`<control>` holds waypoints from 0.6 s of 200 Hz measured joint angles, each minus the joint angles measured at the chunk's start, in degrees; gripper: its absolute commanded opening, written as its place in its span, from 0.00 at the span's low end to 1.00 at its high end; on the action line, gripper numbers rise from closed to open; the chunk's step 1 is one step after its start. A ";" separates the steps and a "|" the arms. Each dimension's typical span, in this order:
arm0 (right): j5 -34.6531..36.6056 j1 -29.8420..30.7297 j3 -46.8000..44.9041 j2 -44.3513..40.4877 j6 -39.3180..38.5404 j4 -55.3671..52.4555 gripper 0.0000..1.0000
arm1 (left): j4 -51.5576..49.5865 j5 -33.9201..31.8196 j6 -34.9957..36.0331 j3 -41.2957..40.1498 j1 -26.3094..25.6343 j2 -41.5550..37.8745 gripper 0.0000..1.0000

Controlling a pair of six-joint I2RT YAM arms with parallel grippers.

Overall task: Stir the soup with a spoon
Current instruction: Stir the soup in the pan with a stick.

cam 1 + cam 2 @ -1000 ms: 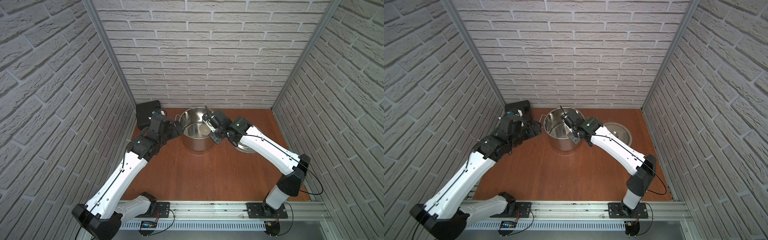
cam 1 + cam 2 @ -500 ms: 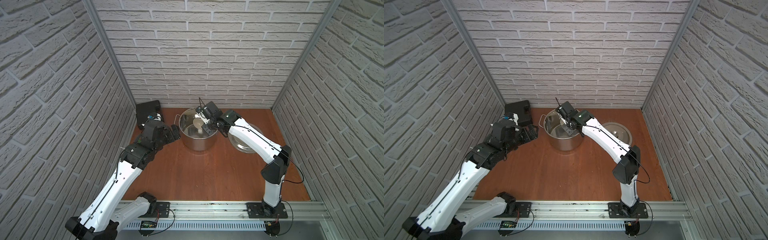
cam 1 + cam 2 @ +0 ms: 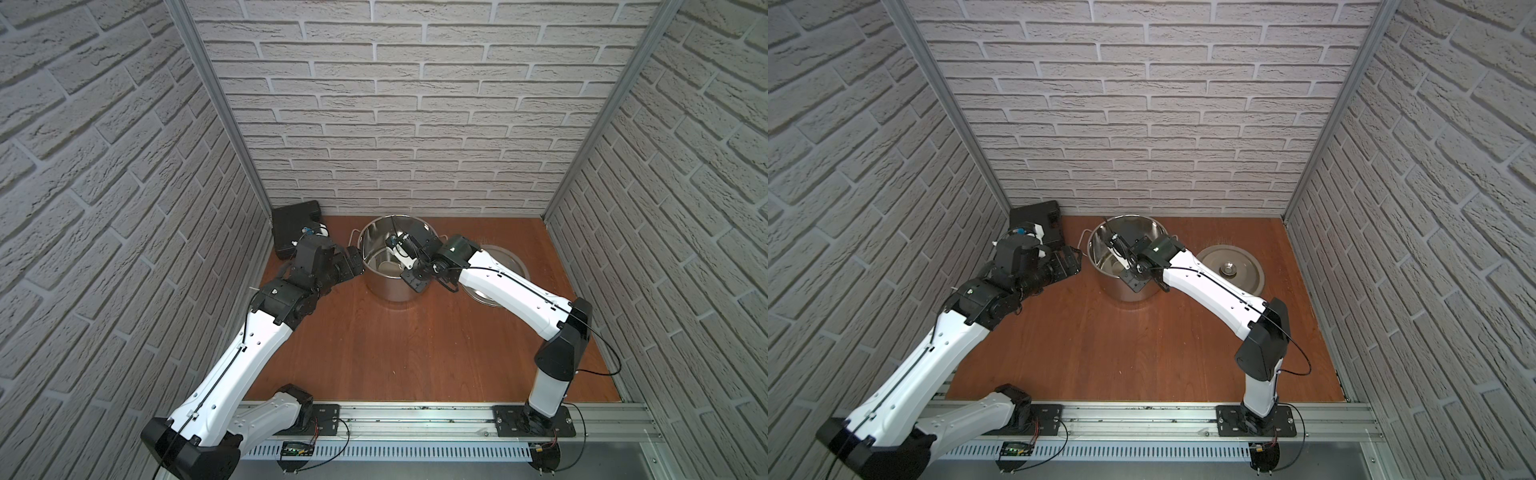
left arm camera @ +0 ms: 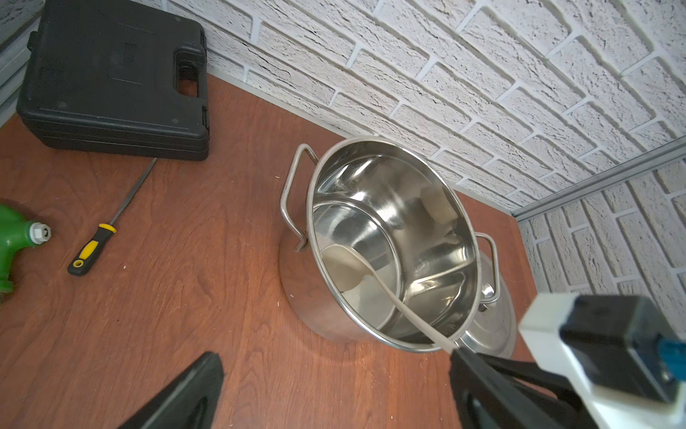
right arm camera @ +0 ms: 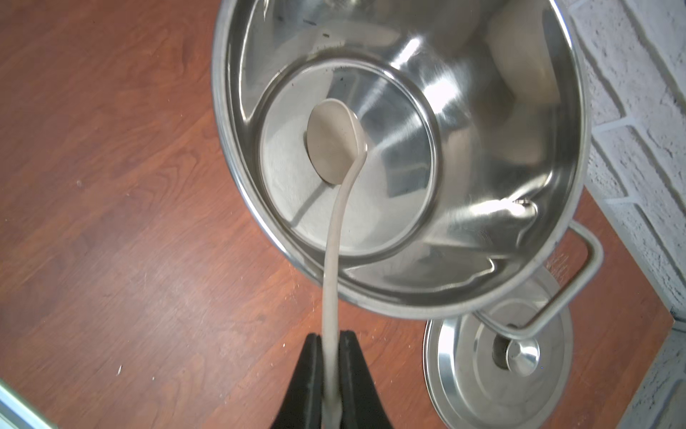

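The steel pot (image 3: 390, 286) (image 3: 1127, 291) stands at the back of the table, and no soup shows in it, only bare shiny metal. The cream spoon (image 5: 334, 143) has its bowl low inside the pot (image 5: 482, 148), near the floor, and its handle crosses the near rim. My right gripper (image 5: 329, 336) (image 3: 412, 276) is shut on that handle just outside the rim. In the left wrist view the spoon (image 4: 345, 267) leans toward the left side of the pot (image 4: 393, 208). My left gripper (image 4: 336, 354) (image 3: 353, 266) is open beside the pot's left wall, holding nothing.
A flat steel lid (image 3: 1229, 270) (image 5: 497, 356) lies right of the pot, partly under my right arm. A black case (image 3: 295, 228) (image 4: 111, 81) sits in the back left corner. Near it lie a yellow-and-black-handled tool (image 4: 92, 249) and a green object (image 4: 11, 237). Brick walls close three sides.
My right gripper swung from the pot's right rim over its back and returned to the front right, sweeping the spoon round inside. The left gripper stayed open beside the pot.
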 measured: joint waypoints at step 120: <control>5.55 -7.30 5.16 2.45 -0.11 0.76 0.03 | 0.85 0.57 -1.29 0.00 0.00 0.20 0.98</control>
